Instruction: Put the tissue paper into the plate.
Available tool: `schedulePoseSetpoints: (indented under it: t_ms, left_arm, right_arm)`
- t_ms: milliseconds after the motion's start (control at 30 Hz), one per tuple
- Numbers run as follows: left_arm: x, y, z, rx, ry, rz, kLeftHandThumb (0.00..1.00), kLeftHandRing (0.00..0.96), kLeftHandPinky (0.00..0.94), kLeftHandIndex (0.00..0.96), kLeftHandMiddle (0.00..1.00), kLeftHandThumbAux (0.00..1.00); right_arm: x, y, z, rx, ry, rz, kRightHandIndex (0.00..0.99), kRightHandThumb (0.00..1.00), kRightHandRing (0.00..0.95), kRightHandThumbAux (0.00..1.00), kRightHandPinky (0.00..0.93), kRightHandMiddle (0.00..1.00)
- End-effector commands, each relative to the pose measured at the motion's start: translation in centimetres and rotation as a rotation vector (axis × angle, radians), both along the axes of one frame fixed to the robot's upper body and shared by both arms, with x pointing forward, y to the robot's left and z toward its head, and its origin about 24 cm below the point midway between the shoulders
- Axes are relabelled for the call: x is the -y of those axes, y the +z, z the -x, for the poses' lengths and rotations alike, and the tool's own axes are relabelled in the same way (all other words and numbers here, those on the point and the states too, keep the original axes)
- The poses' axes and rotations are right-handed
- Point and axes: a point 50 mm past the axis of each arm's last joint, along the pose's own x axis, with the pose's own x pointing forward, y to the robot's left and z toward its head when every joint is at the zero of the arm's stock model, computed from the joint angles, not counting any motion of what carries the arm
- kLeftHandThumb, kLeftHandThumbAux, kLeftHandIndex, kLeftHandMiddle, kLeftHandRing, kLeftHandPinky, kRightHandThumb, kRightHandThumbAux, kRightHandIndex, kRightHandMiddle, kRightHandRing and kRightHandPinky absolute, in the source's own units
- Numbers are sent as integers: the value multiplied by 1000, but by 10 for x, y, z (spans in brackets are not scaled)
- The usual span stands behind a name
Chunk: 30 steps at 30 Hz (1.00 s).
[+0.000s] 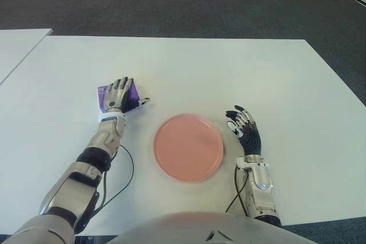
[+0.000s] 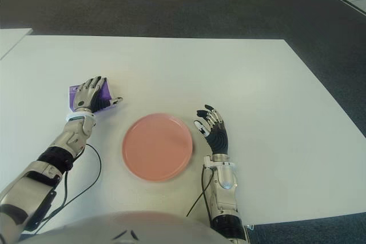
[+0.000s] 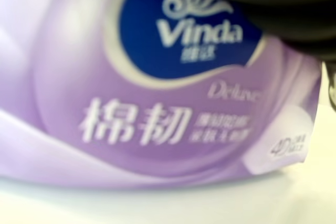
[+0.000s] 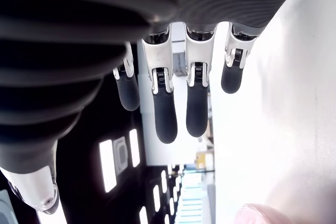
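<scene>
A wide white table [image 1: 189,67] carries everything. Near its front middle sits a round pink plate [image 1: 189,147], holding nothing. To the plate's left and slightly farther back lies a purple Vinda tissue pack [image 1: 105,96], flat on the table and well apart from the plate. The left hand [image 1: 120,96] lies over the pack, fingers draped across its top and thumb stuck out toward the right; whether they grip it cannot be told. The right hand [image 1: 243,127] shows just right of the plate, fingers extended and loosely spread, holding nothing.
</scene>
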Motion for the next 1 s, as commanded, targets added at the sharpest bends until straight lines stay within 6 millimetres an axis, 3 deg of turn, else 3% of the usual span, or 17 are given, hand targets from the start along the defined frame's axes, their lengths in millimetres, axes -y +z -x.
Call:
schedulePoseSetpoints:
  t_ms: [33, 167, 1000]
  left_arm:
    - [-4, -48, 39, -190, 63, 8, 149, 87, 144, 119, 87, 330]
    - [-2, -51, 43, -176, 60, 0, 157, 94, 145, 128, 97, 338]
    - [12, -83, 69, -266, 96, 51, 202, 121, 168, 130, 126, 368]
  right_arm:
    - [14, -54, 47, -314, -72, -39, 200, 215, 306, 612, 209, 367]
    - [16, -52, 50, -276, -77, -27, 208, 207, 305, 608, 232, 361]
    - [40, -56, 55, -306, -36, 17, 162, 87, 219, 631, 112, 291]
